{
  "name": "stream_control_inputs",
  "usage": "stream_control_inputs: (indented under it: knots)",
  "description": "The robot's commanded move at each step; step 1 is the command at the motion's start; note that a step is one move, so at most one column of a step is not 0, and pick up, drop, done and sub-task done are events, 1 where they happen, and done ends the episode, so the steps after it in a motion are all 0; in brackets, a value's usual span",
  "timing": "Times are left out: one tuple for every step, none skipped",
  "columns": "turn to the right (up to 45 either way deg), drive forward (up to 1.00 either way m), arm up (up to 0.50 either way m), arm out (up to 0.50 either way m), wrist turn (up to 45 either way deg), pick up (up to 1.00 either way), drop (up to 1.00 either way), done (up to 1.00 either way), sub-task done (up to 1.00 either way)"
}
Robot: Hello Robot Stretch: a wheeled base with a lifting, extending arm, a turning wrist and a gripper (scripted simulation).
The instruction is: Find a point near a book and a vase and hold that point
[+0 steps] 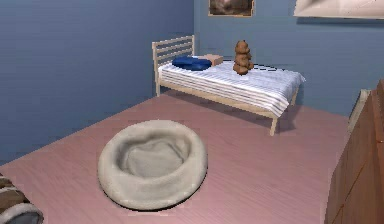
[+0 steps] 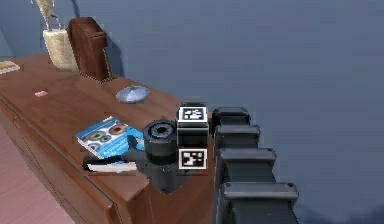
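A book [image 2: 106, 134] with a blue cover lies flat on the wooden dresser [image 2: 60, 115] in the arm side view. A pale vase [image 2: 58, 42] with dry stems stands at the dresser's far left end, next to a brown wooden box [image 2: 90, 50]. The dark arm [image 2: 250, 170] rises from the bottom edge, with two white marker squares [image 2: 192, 135] at its end. Left of them the gripper [image 2: 140, 150] sits at the book's right edge. With the book lying at its far end, I cannot tell whether the gripper holds anything.
A small grey dish [image 2: 131, 94] and a pink scrap [image 2: 41, 93] lie on the dresser. In the forward view a round grey pet bed [image 1: 152, 162] lies on the pink floor. Behind it stands a bed [image 1: 235, 85] with a brown teddy bear [image 1: 242, 57]. Wooden furniture [image 1: 360, 170] fills the right edge.
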Motion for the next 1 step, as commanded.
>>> stream_control_inputs:
  knots:
    - [0.0,0.00,0.00,0.00,21.0,0.00,0.00,0.00,0.00]
